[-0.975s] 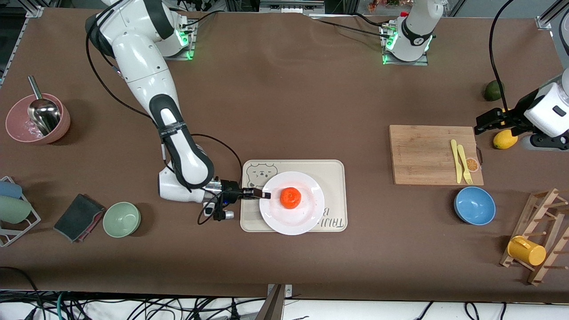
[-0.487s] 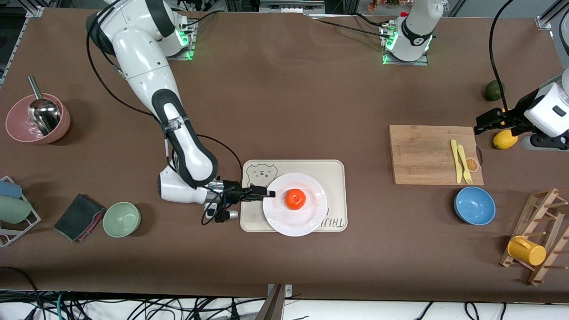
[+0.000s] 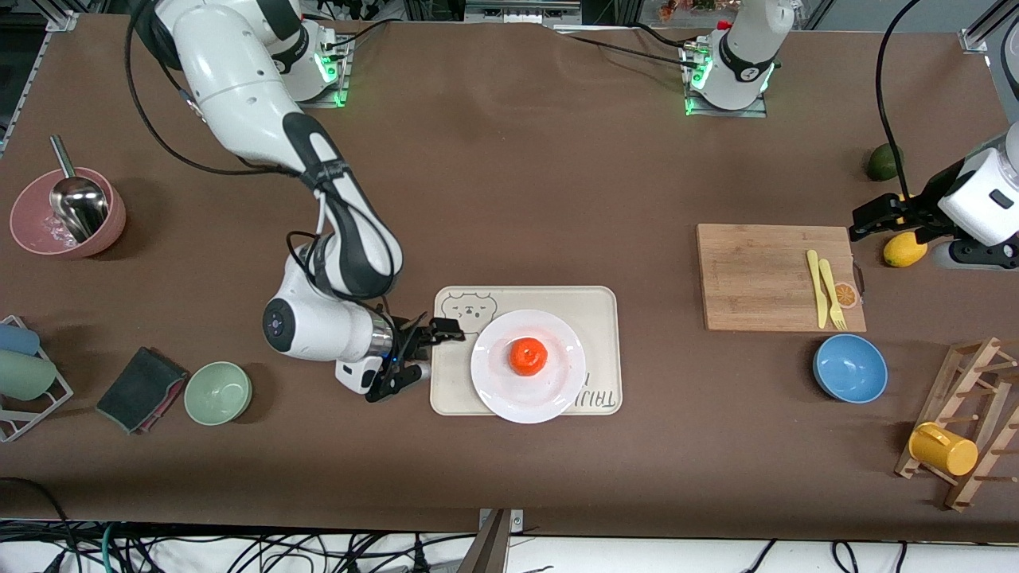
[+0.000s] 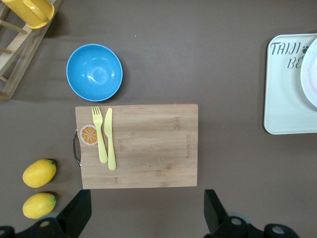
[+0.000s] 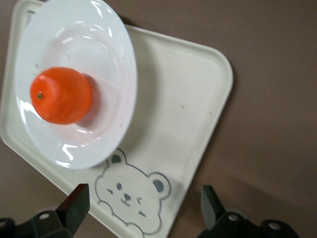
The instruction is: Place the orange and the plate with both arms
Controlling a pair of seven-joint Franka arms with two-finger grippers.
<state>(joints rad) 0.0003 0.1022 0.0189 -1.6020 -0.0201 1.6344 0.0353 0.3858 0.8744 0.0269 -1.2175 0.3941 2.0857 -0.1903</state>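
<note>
Orange (image 3: 528, 356) sits mid-plate; plate (image 3: 528, 364) rests on the bear tray (image 3: 601, 318), lower centre of the front view on the worktop. Right claw (image 3: 423, 352) hangs at the tray's edge toward the right arm's end, fingers spread, gripping nothing; a second ago it pinched the plate rim, and the plate has since shifted slightly. Right wrist view alone shows the orange's stem dimple. Left claw (image 3: 890, 220), open and empty, waits over the lemon (image 3: 904, 249) at far right; its wrist view reveals two lemons, where the front view shows only one in full.
</note>
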